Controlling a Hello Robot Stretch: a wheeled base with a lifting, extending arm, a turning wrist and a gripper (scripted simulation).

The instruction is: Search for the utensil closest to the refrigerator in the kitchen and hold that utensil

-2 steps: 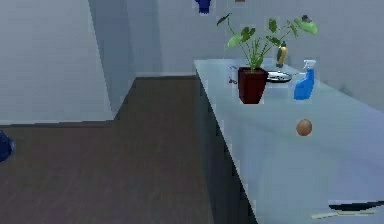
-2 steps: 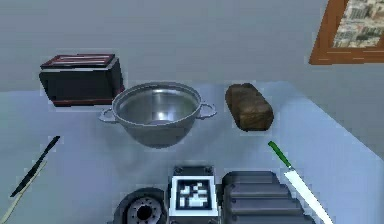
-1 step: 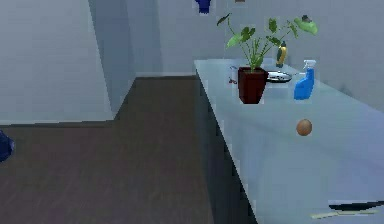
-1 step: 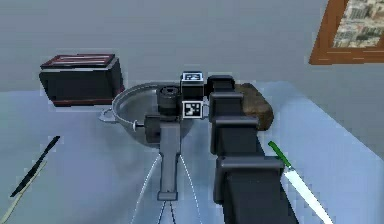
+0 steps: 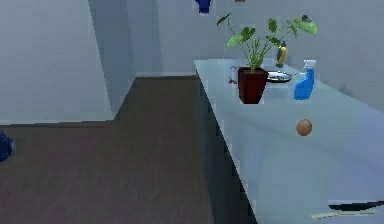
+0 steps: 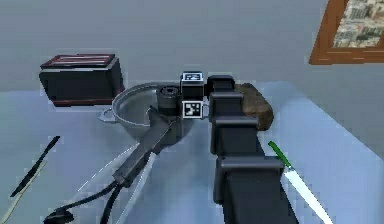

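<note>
Grasp of the gripper (image 6: 163,100) cannot be told: its dark body is seen running from the far end of the arm (image 6: 245,160) toward the lower left, with its thin fingers at the lower left. They are on the near side of a grey metal pan (image 6: 128,108) standing on the pale counter (image 6: 340,150), so whether anything is held cannot be judged either. A small loop handle is seen on the pan's left side. A black toaster (image 6: 82,78) is placed just beyond the pan on the arm side view's left, and a brown loaf-like block (image 6: 258,100) lies behind the arm on the right. 3 slim utensils are laid on the counter: a dark utensil (image 6: 35,165) and a cream one near the left edge and a green-handled utensil (image 6: 296,182) with a pale blade just right of the arm. Which of them is closest to the refrigerator cannot be told. A framed picture (image 6: 352,30) is hung on the wall at upper right. In the forward view, the counter is seen along the right, where a potted plant (image 5: 252,78), a blue spray bottle (image 5: 305,80) and a small brown round thing (image 5: 304,127) are set, with a dark sliver (image 5: 356,207) at the lower right edge and brown floor (image 5: 100,170) on the left.
</note>
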